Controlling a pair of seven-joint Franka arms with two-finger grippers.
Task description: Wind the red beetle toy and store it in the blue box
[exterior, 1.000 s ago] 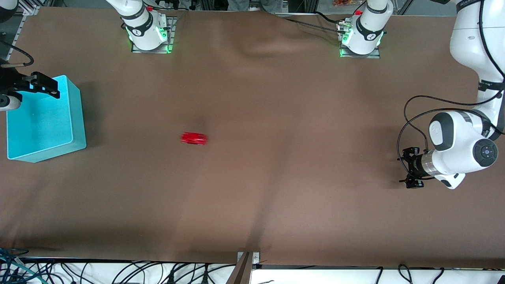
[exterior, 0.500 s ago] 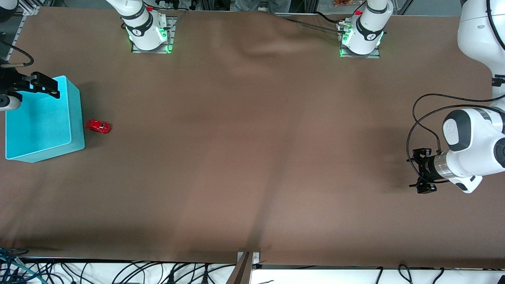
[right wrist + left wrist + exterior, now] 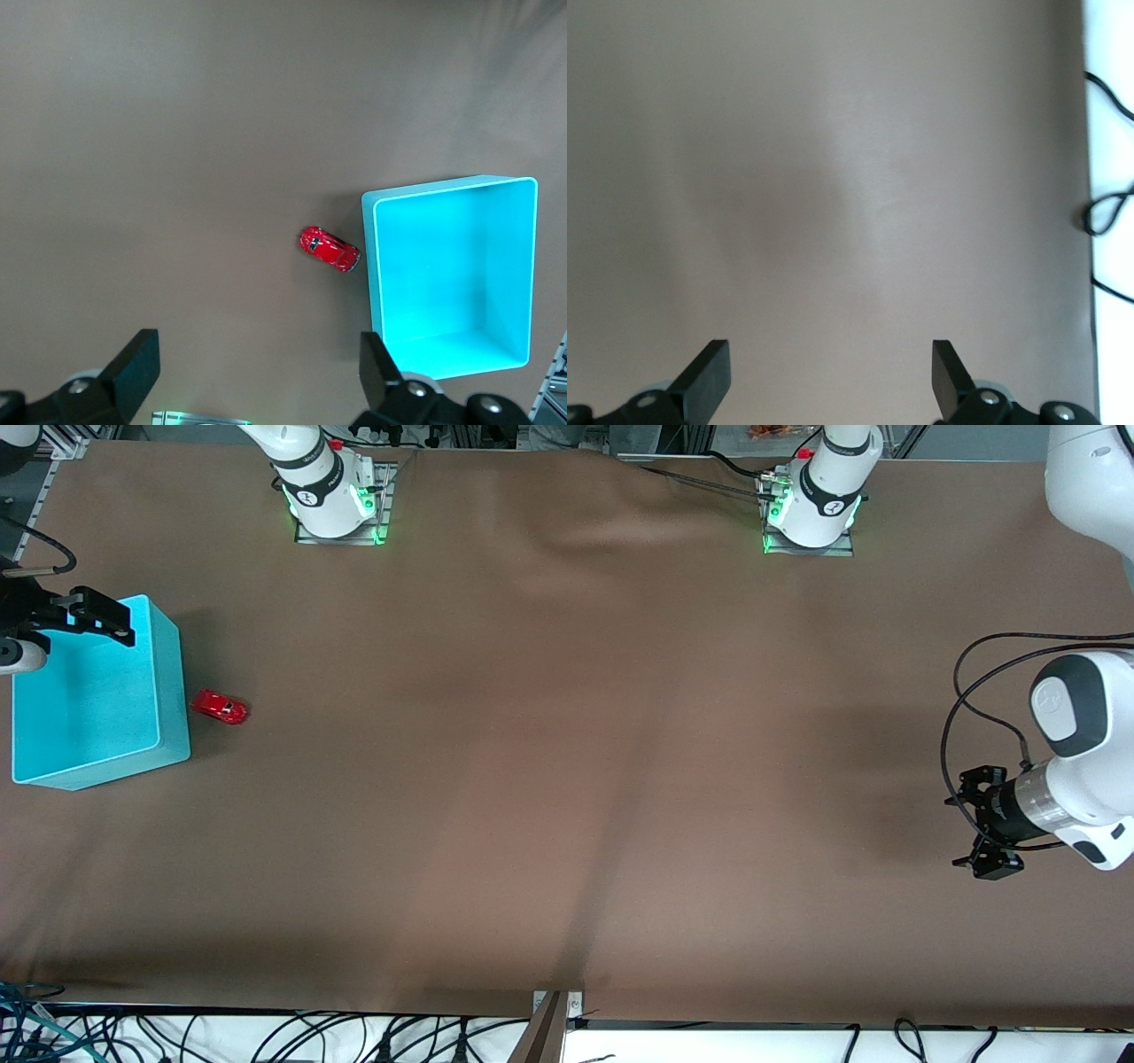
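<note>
**Red beetle toy sits on the cloth just outside the blue box**

Brown cloth covers the whole table (image 3: 567,779) in the front view, with cables along its nearest edge. At the right arm's end stands the blue box (image 3: 168,691), lidless, nothing in the part of it that shows. The red beetle toy (image 3: 221,707) lies on the cloth just beside the box wall that faces the table's middle, outside it. The right gripper (image 3: 89,615) hangs over the box's rim that is farthest from the camera. The left gripper (image 3: 979,824) hangs over bare cloth at the left arm's end, well apart from toy and box.

From the left wrist view, the left gripper's (image 3: 828,385) two fingers stand wide apart with only plain cloth between them.

From the right wrist view, the right gripper's (image 3: 257,376) fingers also stand wide apart and hold nothing. Below lie the toy (image 3: 329,249) and the box (image 3: 372,266), the toy right against the box's outer wall or nearly so.
</note>
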